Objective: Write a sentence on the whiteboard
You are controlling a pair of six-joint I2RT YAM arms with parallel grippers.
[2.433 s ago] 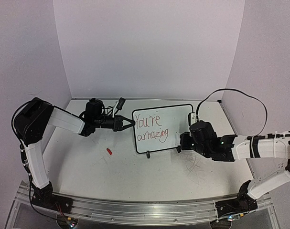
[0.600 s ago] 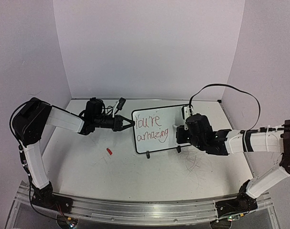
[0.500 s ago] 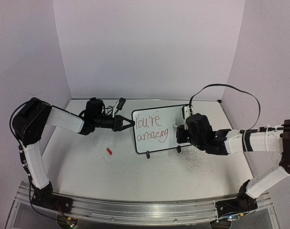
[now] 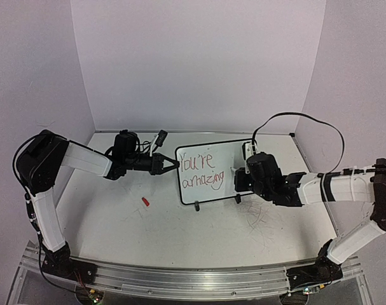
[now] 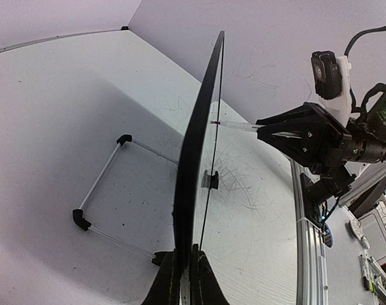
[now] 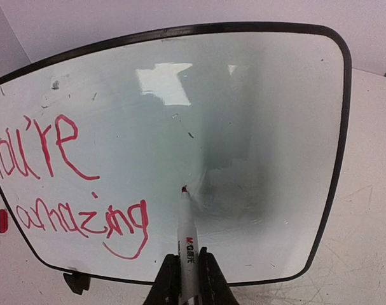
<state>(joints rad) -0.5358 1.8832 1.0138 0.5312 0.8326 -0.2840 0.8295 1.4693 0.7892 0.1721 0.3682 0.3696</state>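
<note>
Pinching the marker (image 6: 187,229) in the right gripper (image 6: 183,270), now further left than earlier, off the lower right corner. Seemingly touching its tip to the whiteboard (image 6: 256,95) just right of "amazing". Clamping its left edge in the left gripper (image 4: 173,163), unmoved. Showing the sentence (image 6: 53,143) in thin red, two lines, on the left half; standing mid-table (image 4: 116,216).

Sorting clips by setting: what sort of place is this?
Probably a robotics lab cell: plain white walls around a scuffed tabletop, left arm and right arm on an aluminium rail, small whiteboard between them.
</note>
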